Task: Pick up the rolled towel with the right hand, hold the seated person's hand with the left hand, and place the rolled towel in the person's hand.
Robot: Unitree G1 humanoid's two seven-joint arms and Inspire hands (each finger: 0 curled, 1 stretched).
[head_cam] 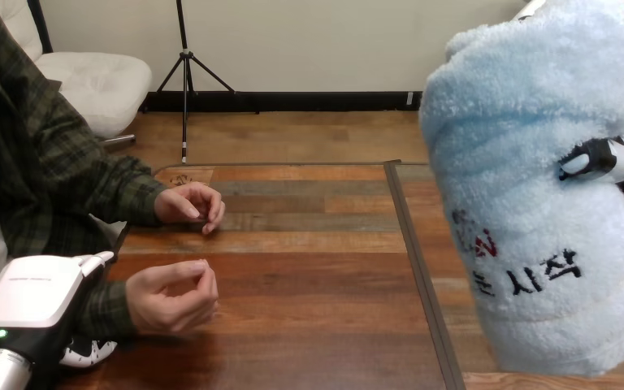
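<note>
Light-blue fluffy rolled towel (536,203): right of the dark divider strip (418,268) that runs front to back across the brown plank wooden table (309,268). It stands roughly upright and close to the camera, with dark and red stitched lettering on its lower half. Its lower end overlaps the table right of the strip; can't tell if it touches the wood.

Right hand (609,156): on the towel's flank, the side away from the strip. One black-and-white finger wraps round the roll and its tip presses into the pile, so it's a grip. The rest of the hand is partly hidden behind the towel.

Person's near hand (171,296): well left of the strip, low over the table. Fingers loosely curled, thumb meeting forefinger, holding nothing. Well apart from the towel, with the strip between them.

Left hand (28,296): further left of the strip, at the bottom corner, white back shell up, green light on. It sits on the person's forearm (110,313), on the sleeve just behind the wrist. The thumb tip shows over the top of the sleeve and the fingertips (89,352) show below it, but it's open, not closed round the forearm.

Person's far hand (191,203): also left of the strip, further back on the table. Resting on the wood, fingers curled under, clear of both robot hands.
</note>
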